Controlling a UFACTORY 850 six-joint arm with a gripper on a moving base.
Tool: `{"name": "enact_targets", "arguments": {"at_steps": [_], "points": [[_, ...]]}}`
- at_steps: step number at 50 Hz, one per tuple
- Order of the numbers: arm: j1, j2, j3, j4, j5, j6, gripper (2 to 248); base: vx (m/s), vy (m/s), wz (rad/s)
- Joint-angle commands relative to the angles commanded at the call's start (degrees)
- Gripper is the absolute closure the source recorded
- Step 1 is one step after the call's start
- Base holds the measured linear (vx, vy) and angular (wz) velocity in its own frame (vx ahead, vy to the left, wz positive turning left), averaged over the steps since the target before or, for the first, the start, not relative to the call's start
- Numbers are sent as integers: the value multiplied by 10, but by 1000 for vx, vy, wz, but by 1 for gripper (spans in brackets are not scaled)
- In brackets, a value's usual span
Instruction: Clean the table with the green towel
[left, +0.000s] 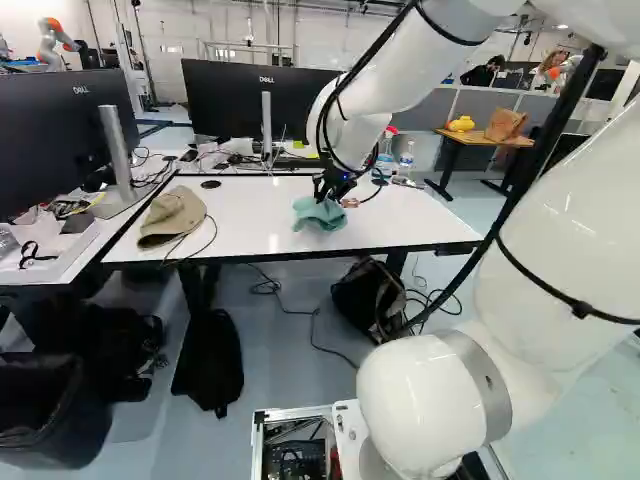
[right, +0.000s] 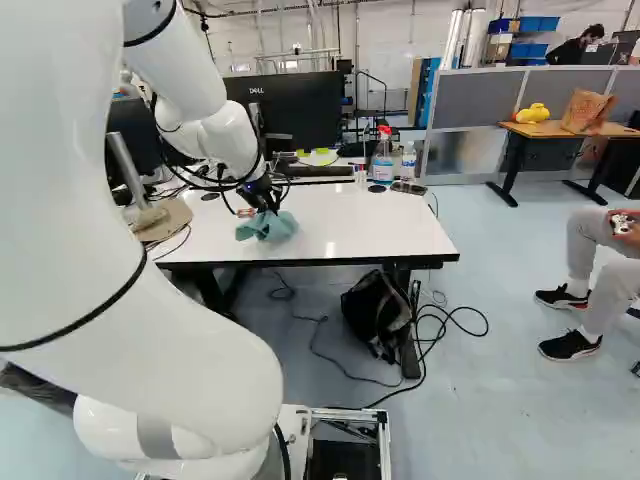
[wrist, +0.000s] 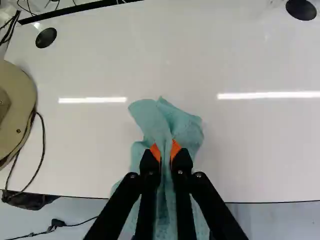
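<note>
Because the bunched light-green cloth towel (wrist: 165, 117) is pinched in the black two-finger gripper with orange pads (wrist: 165, 150), I judge the step in hand to be wiping. Claw: nearly closed, only a narrow fold of cloth between the pads, one pad against each side. Towel spreads ahead of the fingertips and trails back beneath them; in the base views it sits over the front part of the white rectangular table (left: 250, 200), middle of its length. Contact looks likely; pressure, cannot tell. How much is wiped, cannot tell either.

Next move, my judgement: keep the grip, lower until the cloth bears lightly on the top, then sweep in overlapping strokes, working back from the front edge. Loose folds may ride up under the fingers or slip over the edge.

Watch points: beige fabric cap (left: 173, 217) with thin dark cord at the table's end, left base view; a stroke that way could snag the cord. Clear spray bottle with red head (right: 383, 160) and clear bottle beside it (right: 408, 162) stand at the back, easily knocked.

Writing: pale lettering on the black flat monitor (left: 220, 100) behind the table; name not noted. Bottle labels too small to read.
</note>
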Motion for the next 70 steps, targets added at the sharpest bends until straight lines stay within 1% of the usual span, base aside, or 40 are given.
{"name": "enact_targets", "arguments": {"at_steps": [28,44,70], "points": [[0,-54,-9,0,0,0,209,0,0,0],[0,-54,-9,0,-5,0,209,0,0,0],[0,-54,-9,0,-49,0,209,0,0,0]]}}
